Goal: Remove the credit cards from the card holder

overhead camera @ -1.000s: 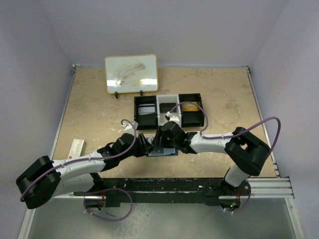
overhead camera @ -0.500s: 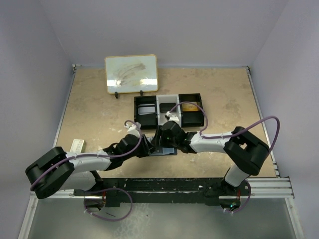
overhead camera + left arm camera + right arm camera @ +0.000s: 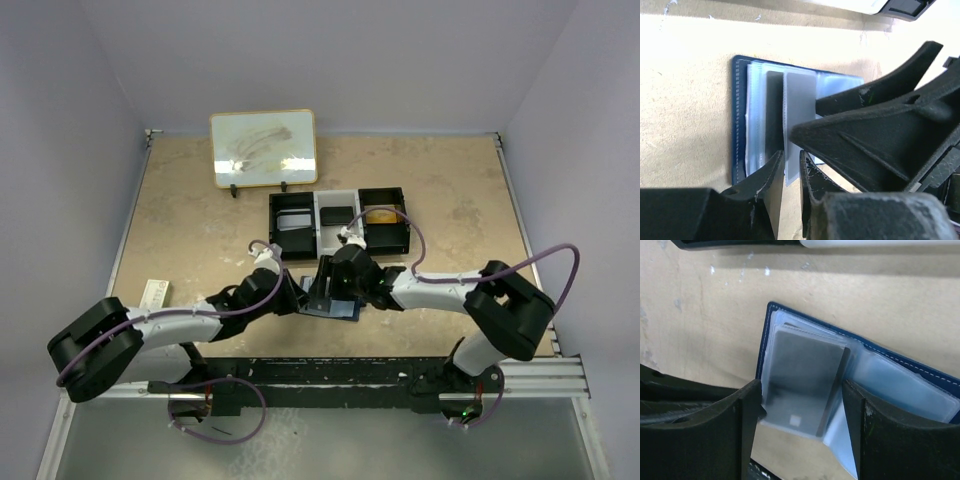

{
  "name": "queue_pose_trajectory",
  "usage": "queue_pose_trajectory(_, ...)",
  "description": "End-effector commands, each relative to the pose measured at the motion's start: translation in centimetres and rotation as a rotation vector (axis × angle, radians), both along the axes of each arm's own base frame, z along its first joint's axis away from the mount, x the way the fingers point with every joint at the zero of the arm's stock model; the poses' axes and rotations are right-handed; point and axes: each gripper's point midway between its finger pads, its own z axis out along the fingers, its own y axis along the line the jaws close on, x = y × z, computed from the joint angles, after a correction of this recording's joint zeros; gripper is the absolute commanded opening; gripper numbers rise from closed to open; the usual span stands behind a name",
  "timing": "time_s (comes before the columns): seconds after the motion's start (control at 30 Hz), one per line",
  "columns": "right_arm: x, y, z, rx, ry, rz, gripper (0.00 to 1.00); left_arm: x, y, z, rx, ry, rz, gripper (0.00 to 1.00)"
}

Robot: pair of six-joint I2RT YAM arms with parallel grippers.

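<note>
The card holder [image 3: 739, 125] lies open on the table, just on the near side of the black tray [image 3: 273, 215], with both arms meeting over it. The right gripper [image 3: 801, 405] has its jaws well apart, straddling the grey card [image 3: 805, 375] in its clear sleeve. The left gripper [image 3: 791, 160] has its jaws close together at the card's end away from the tray, but I cannot tell whether they bite yet. The pinch should probably catch the card alone (those thin sleeves look likely to come along). A straight pull away from the tray looks best, with the right fingers pinning the cover down.
</note>
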Motion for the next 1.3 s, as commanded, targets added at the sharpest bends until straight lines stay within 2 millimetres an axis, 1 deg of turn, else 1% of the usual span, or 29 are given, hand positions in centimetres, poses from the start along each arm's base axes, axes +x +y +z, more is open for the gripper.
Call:
queue_pose_trajectory(0.0,-0.8,-2.7,0.4,-0.052,0.025,-0.002,0.69,1.3,-0.6,2.4,-0.007,-0.064,0.016,0.17)
queue_pose_trajectory(0.1,-0.4,-3.6,1.7,-0.041,-0.004,-0.027,0.7,1.2,-1.3,2.7,-0.022,-0.062,-0.011,0.22)
queue_pose_trajectory(0.17,-0.2,-4.1,2.5,-0.026,-0.023,-0.04,0.7,1.2,-2.1,2.9,-0.044,-0.061,-0.039,0.23)
queue_pose_trajectory(0.23,-0.2,-4.4,2.6,-0.018,-0.031,-0.046,0.7,1.2,-2.9,3.0,-0.054,-0.055,-0.062,0.24)
queue_pose_trajectory(0.3,-0.2,-4.9,2.3,-0.037,-0.018,-0.074,0.7,1.3,-3.0,3.1,-0.037,-0.055,-0.052,0.24)
queue_pose_trajectory(0.37,-0.1,-4.8,2.0,-0.057,-0.008,-0.063,0.7,1.4,-2.2,3.1,0.0,-0.06,-0.006,0.24)
queue_pose_trajectory(0.4,0.4,-4.8,1.9,-0.077,-0.016,-0.077,0.69,1.7,-1.2,3.1,0.031,-0.072,0.041,0.23)
queue_pose_trajectory(0.43,1.0,-5.0,2.0,-0.108,-0.04,-0.081,0.69,1.9,-0.1,3.1,0.061,-0.077,0.083,0.23)
queue_pose_trajectory(0.5,1.2,-4.6,1.7,-0.141,-0.036,-0.069,0.69,1.9,2.6,2.9,0.132,-0.073,0.176,0.23)
queue_pose_trajectory(0.6,1.2,-4.1,1.3,-0.197,-0.033,-0.071,0.7,1.8,6.5,3.3,0.191,-0.081,0.308,0.23)
queue_pose_trajectory(0.67,1.2,-3.6,1.0,-0.232,-0.032,-0.067,0.7,1.5,8.2,4.1,0.189,-0.098,0.358,0.23)
queue_pose_trajectory(0.73,1.1,-3.0,0.5,-0.268,-0.03,-0.063,0.7,1.3,9.2,4.7,0.177,-0.116,0.387,0.26)
queue_pose_trajectory(0.8,0.8,-2.5,0.3,-0.301,-0.029,-0.065,0.71,1.2,9.7,5.5,0.158,-0.133,0.4,0.3)
queue_pose_trajectory(0.87,0.9,-2.3,0.1,-0.331,-0.028,-0.079,0.71,1.1,9.8,5.8,0.158,-0.141,0.395,0.35)
queue_pose_trajectory(0.93,0.8,-2.5,-0.6,-0.362,-0.015,-0.09,0.71,1.1,9.8,5.8,0.173,-0.139,0.382,0.37)
queue_pose_trajectory(1.03,1.2,-2.2,-0.8,-0.387,-0.009,-0.112,0.71,1.1,9.5,5.6,0.188,-0.129,0.367,0.41)
queue_pose_trajectory(1.17,0.7,-2.1,-2.3,-0.407,0.023,-0.105,0.72,1.1,9.1,5.3,0.183,-0.124,0.355,0.43)
queue_pose_trajectory(1.27,0.5,-2.1,-3.1,-0.419,0.037,-0.106,0.72,1.1,8.8,5.3,0.177,-0.123,0.348,0.44)
